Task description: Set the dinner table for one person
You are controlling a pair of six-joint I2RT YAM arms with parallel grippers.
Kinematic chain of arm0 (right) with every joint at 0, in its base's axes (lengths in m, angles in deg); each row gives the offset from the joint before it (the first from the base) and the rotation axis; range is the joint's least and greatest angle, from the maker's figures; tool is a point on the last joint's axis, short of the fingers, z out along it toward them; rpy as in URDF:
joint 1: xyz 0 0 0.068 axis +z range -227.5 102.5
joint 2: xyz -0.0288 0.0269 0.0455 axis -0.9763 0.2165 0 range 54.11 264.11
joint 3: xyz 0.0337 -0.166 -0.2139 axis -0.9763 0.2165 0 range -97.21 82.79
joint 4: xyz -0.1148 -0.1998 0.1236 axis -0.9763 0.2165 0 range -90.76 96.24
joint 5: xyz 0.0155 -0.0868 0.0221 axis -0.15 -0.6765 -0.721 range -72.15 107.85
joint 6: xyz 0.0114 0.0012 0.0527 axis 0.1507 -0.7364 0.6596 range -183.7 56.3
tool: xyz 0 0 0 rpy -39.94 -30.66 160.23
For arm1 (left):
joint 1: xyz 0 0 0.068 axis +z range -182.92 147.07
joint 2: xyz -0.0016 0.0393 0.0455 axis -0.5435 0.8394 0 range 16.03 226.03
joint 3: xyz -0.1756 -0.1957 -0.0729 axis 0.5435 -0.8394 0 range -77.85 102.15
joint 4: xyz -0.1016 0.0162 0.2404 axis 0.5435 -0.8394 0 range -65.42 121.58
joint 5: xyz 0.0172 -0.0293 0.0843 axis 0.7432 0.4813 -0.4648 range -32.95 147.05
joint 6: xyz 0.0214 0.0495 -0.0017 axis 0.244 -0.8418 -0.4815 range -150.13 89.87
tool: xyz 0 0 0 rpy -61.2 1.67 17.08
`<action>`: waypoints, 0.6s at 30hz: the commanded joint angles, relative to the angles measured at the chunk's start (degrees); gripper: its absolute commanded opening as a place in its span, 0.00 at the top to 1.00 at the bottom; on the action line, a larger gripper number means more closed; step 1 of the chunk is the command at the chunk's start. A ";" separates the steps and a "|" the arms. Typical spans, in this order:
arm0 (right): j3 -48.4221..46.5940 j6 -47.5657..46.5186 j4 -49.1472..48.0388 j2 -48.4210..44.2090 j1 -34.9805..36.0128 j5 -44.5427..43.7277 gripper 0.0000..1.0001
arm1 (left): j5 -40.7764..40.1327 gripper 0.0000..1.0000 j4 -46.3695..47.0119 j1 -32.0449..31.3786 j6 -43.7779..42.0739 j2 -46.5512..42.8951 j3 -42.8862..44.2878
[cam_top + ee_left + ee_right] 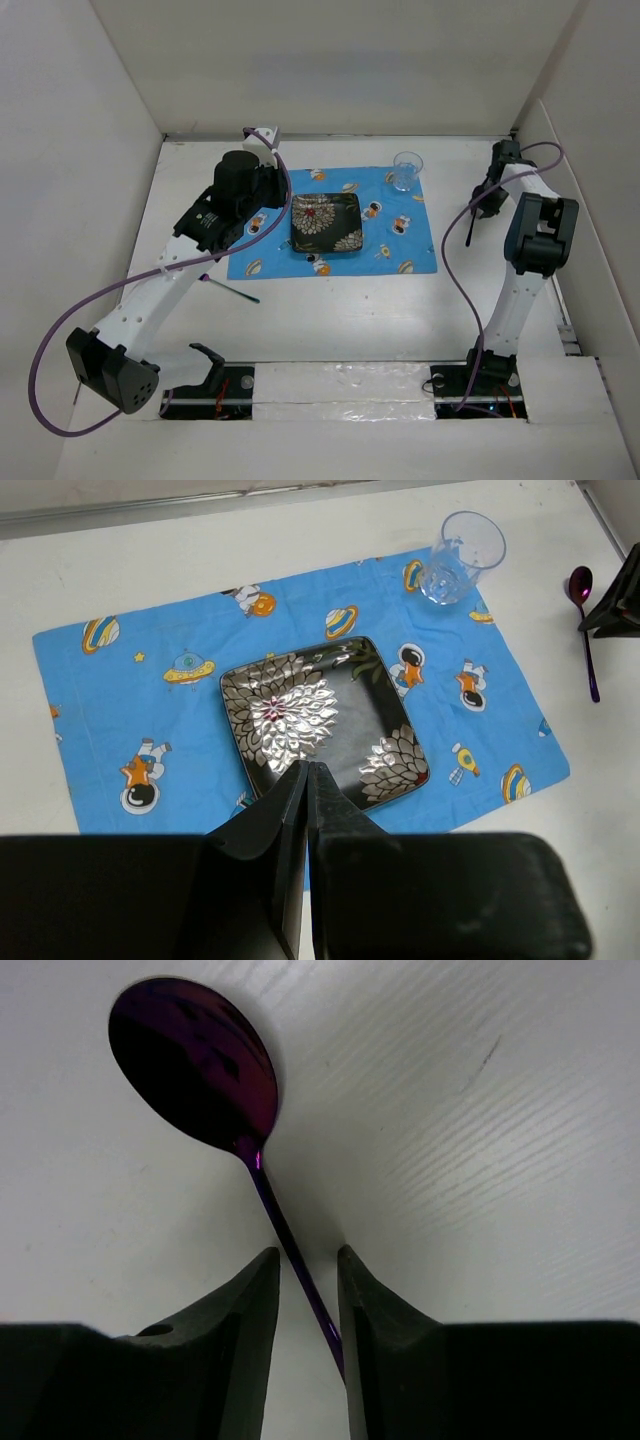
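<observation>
White matte dinner table point(340, 320), with upright white panels at its edges, carries all the items. Both arm bases sit at its near edge.

Blue cartoon-print cloth point(120, 680) lies flat on the far half of the table, slightly askew.

Black square plate point(320, 720), with a silvery floral pattern, rests at the centre of the cloth. Its patterned face is fully exposed.

Left gripper point(307, 770): jaws pressed together, tips meeting, holding nothing. In its wrist view the tips overlap the near edge of the plate. Height above the plate cannot be judged.

Clear glass point(458, 558) stands upright on the far right corner of the cloth and is transparent down to its base. Any contents cannot be determined.

Purple metallic spoon point(195, 1060) lies on the bare table to the right of the cloth, apart from it, bowl pointing away from the arms.

Right gripper point(308, 1255): jaws parted a little and straddling the spoon handle just behind the bowl. A gap shows on either side of the handle at the tips, and no grip is evident.

Thin dark utensil point(235, 291) lies on the bare table just near of the cloth's near left corner, beside the left arm. Its type cannot be determined.
</observation>
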 commanded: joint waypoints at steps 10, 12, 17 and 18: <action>-3.38 1.68 7.60 2.10 1.46 -1.45 1.00 | 0.56 1.00 4.48 -0.24 1.23 -2.76 -1.65; -1.89 2.21 6.71 0.96 1.46 -1.89 1.00 | 0.65 0.99 4.30 -0.24 1.06 -2.77 -1.83; 4.79 0.47 0.04 -7.73 2.08 -5.50 1.00 | 0.39 0.99 3.42 -0.24 0.35 -2.33 -1.74; 5.15 -0.07 -0.67 -9.49 2.60 -5.68 1.00 | 0.74 0.99 3.51 -0.24 0.35 -2.06 -1.65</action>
